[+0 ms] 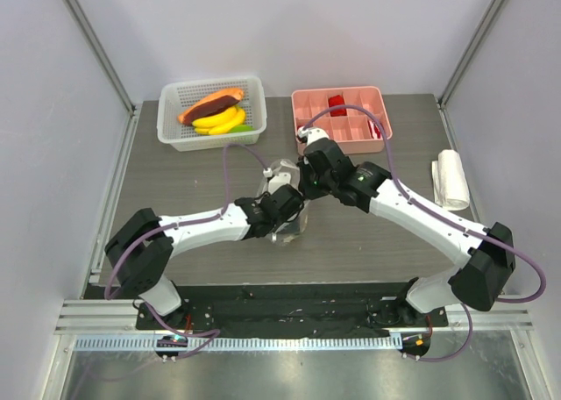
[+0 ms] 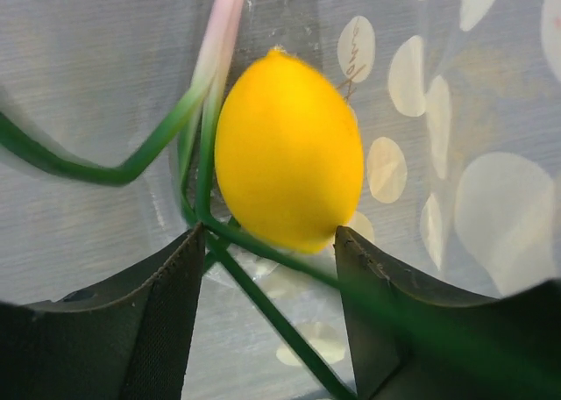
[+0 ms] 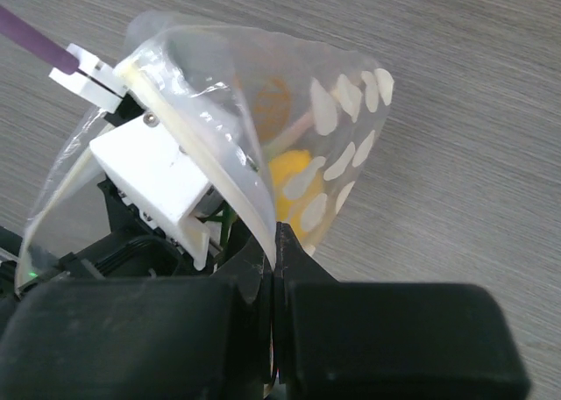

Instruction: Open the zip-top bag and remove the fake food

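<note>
The zip-top bag [image 1: 294, 228] stands open at the table's middle, clear with white dots [image 3: 351, 146]. My right gripper [image 3: 277, 242] is shut on the bag's rim and holds it up. My left gripper [image 2: 267, 251] reaches inside the bag with its jaws open. A yellow lemon-shaped piece of fake food [image 2: 287, 150] sits just beyond the left fingertips [image 2: 368, 268], near the right one and not pinched. That yellow piece [image 3: 289, 167] also shows through the plastic in the right wrist view. More fake food lies in the white basket [image 1: 172, 130]: the sausage [image 1: 210, 104], bananas [image 1: 221, 119] and a green piece [image 1: 243, 128].
A pink divided tray [image 1: 307, 100] with red blocks [image 1: 337, 102] stands at the back right. A white rolled cloth [image 1: 451, 179] lies at the right edge. Both arms meet over the table's middle. Green stem-like strands [image 2: 263, 308] cross in front of the left jaws.
</note>
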Action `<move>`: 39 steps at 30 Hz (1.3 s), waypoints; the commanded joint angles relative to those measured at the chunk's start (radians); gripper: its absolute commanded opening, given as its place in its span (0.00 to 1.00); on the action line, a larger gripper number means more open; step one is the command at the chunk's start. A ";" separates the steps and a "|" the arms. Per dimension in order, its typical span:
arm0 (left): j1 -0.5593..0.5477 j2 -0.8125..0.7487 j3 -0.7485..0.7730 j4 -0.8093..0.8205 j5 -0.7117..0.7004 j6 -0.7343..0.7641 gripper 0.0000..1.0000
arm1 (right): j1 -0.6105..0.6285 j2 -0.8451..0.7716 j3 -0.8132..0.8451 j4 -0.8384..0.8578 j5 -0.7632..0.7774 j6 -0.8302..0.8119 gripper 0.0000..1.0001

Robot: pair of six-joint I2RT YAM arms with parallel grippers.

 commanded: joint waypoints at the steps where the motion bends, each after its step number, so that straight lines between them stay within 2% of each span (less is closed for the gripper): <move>1: 0.004 0.002 -0.069 0.139 -0.002 0.019 0.61 | 0.021 -0.014 -0.021 0.091 -0.026 0.016 0.01; 4: 0.004 -0.009 -0.098 0.217 -0.002 0.046 0.62 | 0.019 -0.002 -0.031 0.091 -0.023 0.016 0.01; 13: -0.005 -0.043 -0.119 0.287 -0.042 0.104 0.66 | 0.019 0.001 -0.034 0.097 -0.017 0.009 0.01; 16: -0.008 -0.058 -0.145 0.356 -0.028 0.128 0.68 | 0.021 -0.002 -0.024 0.095 -0.020 0.009 0.01; 20: -0.010 -0.053 -0.145 0.380 -0.028 0.144 0.55 | 0.019 -0.008 -0.015 0.089 -0.023 0.011 0.01; 22: -0.015 -0.059 -0.167 0.419 -0.039 0.141 0.54 | 0.021 -0.011 -0.009 0.084 -0.023 0.014 0.01; 24: -0.015 -0.058 -0.181 0.472 -0.030 0.145 0.56 | 0.021 -0.014 -0.008 0.084 -0.023 0.014 0.01; 29: -0.015 0.002 -0.144 0.457 -0.002 0.148 0.68 | 0.021 -0.008 0.000 0.084 -0.035 0.016 0.01; 33: -0.015 0.022 -0.153 0.492 -0.004 0.139 0.70 | 0.019 -0.007 -0.003 0.084 -0.035 0.016 0.01; 36: -0.015 0.019 -0.174 0.538 -0.034 0.156 0.66 | 0.019 -0.010 -0.008 0.083 -0.035 0.016 0.01; 37: -0.015 0.019 -0.175 0.548 -0.041 0.162 0.60 | 0.019 -0.013 -0.008 0.083 -0.033 0.017 0.01; 39: -0.015 0.013 -0.173 0.560 -0.044 0.188 0.54 | 0.019 -0.016 -0.006 0.077 -0.027 0.016 0.01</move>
